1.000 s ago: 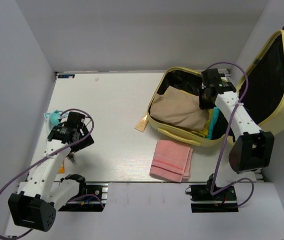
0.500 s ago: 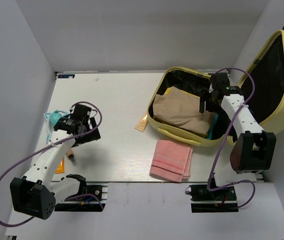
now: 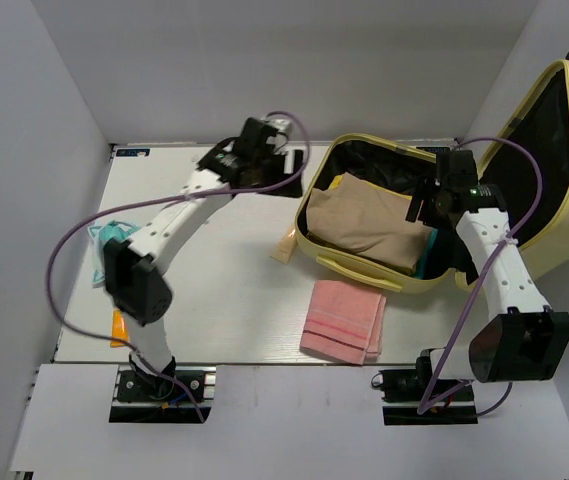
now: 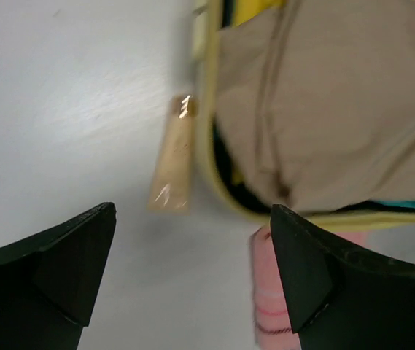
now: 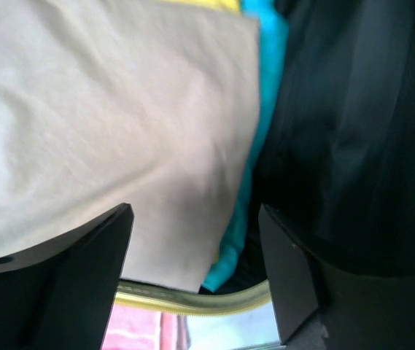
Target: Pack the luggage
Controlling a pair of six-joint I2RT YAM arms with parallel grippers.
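Note:
The luggage [image 3: 356, 266] lies open at the right, its pale yellow lid [image 3: 564, 90] standing up at its right side. A beige garment [image 3: 364, 220] fills it, over a teal item [image 3: 426, 250] and a yellow one [image 3: 339, 182]. My right gripper [image 3: 427, 207] hovers open over the garment's right edge [image 5: 105, 109], nothing between its fingers [image 5: 196, 211]. My left gripper [image 3: 269, 165] hangs open above the table by the luggage's far left corner. Its wrist view shows the rim [image 4: 211, 146] and a tan packet [image 4: 174, 168] below the gripper [image 4: 191, 219].
A folded pink towel [image 3: 344, 318] lies on the table just in front of the luggage. The tan packet [image 3: 285, 247] sits against its left side. A teal object [image 3: 109, 235] and an orange one [image 3: 117, 328] lie at the table's left edge.
My left arm has swung from the near left of the table to the far middle beside the luggage. My right gripper has opened, let go of the beige garment and drawn back to the right.

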